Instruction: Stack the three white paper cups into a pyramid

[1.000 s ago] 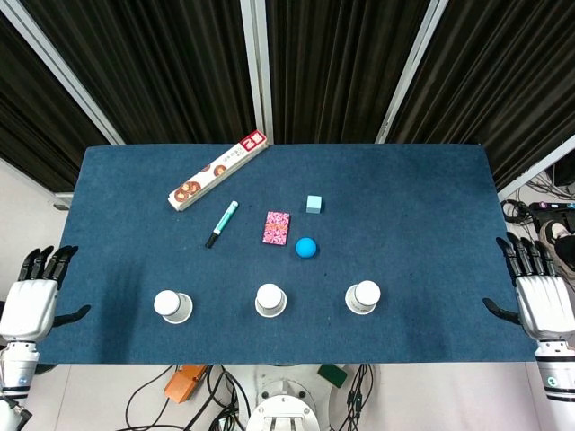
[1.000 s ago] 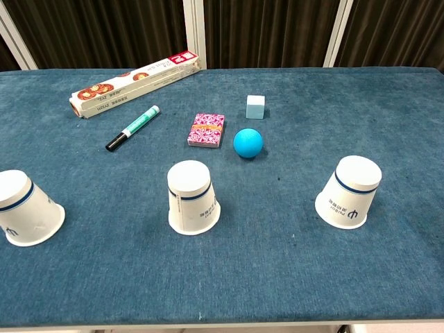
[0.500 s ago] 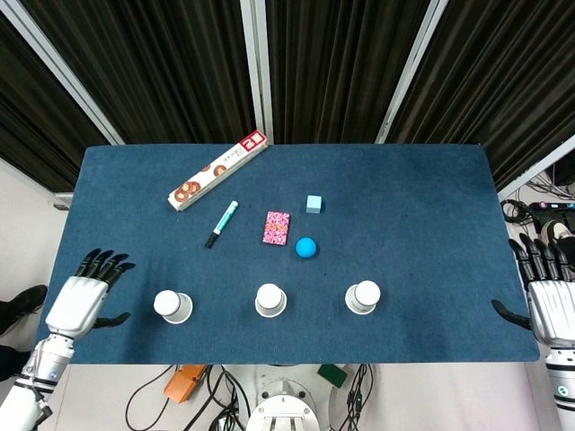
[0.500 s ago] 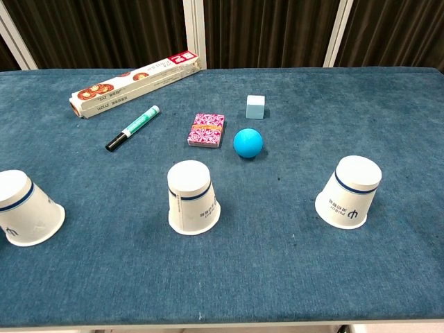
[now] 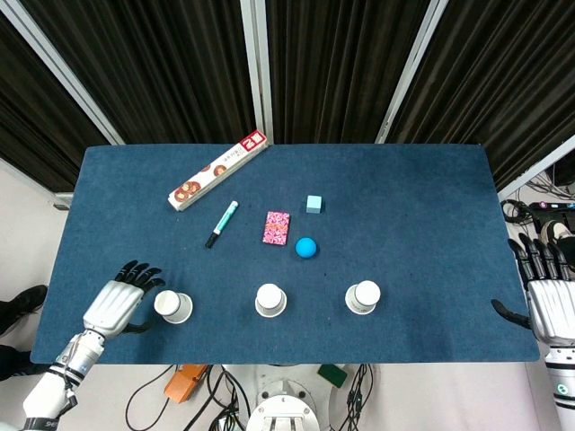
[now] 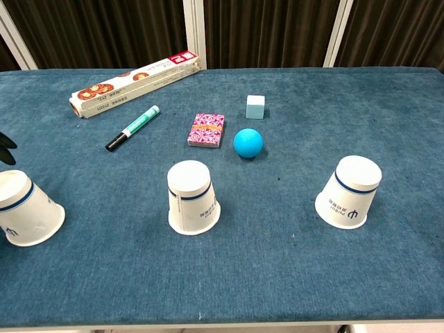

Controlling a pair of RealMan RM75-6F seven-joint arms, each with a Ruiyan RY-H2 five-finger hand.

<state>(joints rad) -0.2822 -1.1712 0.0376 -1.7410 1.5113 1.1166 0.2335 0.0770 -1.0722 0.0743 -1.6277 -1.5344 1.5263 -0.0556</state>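
Three white paper cups upside down in a row along the near edge of the blue tabletop (image 5: 422, 206): left cup (image 5: 172, 305) toward the near left corner, middle cup (image 5: 269, 300) at mid-edge, right cup (image 5: 363, 296) further right, well apart, bare cloth between. Behind the middle cup, toward the centre: blue ball (image 5: 306, 248), pink card pack (image 5: 277, 228), pale cube (image 5: 314, 204), green marker (image 5: 221, 224); long donut-print box (image 5: 217, 171) near the far edge. Wide open cloth toward the right edge.

Left hand (image 5: 119, 303) just beside the left cup, fingers (image 5: 137, 270) spread, holding nothing. Right hand (image 5: 548, 301) off the right edge, fingers pointing forward and slightly apart, empty.
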